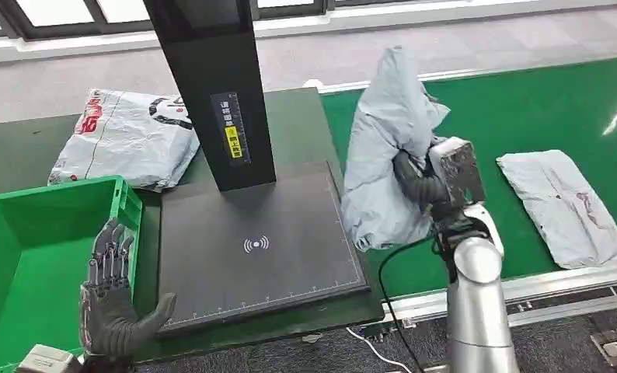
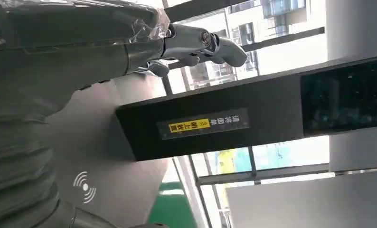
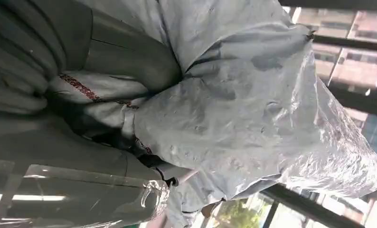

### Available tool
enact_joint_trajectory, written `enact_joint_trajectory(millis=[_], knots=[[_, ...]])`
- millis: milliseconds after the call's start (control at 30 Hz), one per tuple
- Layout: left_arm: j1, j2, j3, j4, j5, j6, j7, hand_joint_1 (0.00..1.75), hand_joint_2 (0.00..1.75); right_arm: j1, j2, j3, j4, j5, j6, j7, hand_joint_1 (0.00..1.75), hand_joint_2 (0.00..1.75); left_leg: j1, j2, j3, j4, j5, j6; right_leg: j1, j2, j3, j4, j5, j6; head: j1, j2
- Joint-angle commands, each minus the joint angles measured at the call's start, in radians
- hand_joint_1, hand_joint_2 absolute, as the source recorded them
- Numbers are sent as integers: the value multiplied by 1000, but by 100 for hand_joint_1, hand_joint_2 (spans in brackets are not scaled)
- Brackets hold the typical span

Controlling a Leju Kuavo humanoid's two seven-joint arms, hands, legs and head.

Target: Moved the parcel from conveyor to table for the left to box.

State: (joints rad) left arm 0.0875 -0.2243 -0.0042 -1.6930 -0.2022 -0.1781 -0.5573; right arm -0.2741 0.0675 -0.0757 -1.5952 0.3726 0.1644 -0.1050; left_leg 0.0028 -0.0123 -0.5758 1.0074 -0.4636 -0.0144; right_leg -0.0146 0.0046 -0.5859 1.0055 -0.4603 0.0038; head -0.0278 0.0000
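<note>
Left of the pad (image 1: 259, 249): crate (image 1: 26, 256), left hand (image 1: 113, 303) spread, empty; right of it: parcel (image 1: 387, 155) gripped aloft by right hand (image 1: 422, 183), mid-transfer off belt (image 1: 523, 116), next likely lowering onto the pad.

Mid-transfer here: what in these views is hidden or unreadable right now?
- Right hand fingers: buried in the grey parcel, head and right wrist views.
- Label on the black post: print too small, head view.
- White printed bag: partly behind the post.
- Green bin: cut off by the left edge.
</note>
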Motion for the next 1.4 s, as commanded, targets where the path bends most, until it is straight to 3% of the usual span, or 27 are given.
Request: enact_joint_trajectory(millis=[33,367,1067,1200,1400], knots=[[-70,25,-45,92,23,3,19,0,175,-396,28,356,594,32,-46,34,175,175,0,15,3,-2,1,-1,0,13,-1,-3,5,-1,0,0],[-89,55,-81,110,57,29,22,0,175,-491,122,551,895,-33,-47,31,175,175,1,7,3,-3,3,-2,3,5,1,-2,4,-2,0,0],[-47,58,-77,87,67,52,16,0,175,-505,162,667,985,-65,-43,24,175,175,1,2,0,-1,2,-2,3,2,-2,0,2,-2,0,0],[-53,58,-71,111,61,45,2,0,175,-493,192,713,1064,-111,101,27,175,175,0,3,1,-1,2,-2,3,3,-1,0,2,-2,0,0],[-95,64,-80,148,62,39,2,0,175,-501,189,725,1108,-165,168,16,175,175,1,1,0,-1,3,-2,4,0,-2,0,2,-2,0,0]])
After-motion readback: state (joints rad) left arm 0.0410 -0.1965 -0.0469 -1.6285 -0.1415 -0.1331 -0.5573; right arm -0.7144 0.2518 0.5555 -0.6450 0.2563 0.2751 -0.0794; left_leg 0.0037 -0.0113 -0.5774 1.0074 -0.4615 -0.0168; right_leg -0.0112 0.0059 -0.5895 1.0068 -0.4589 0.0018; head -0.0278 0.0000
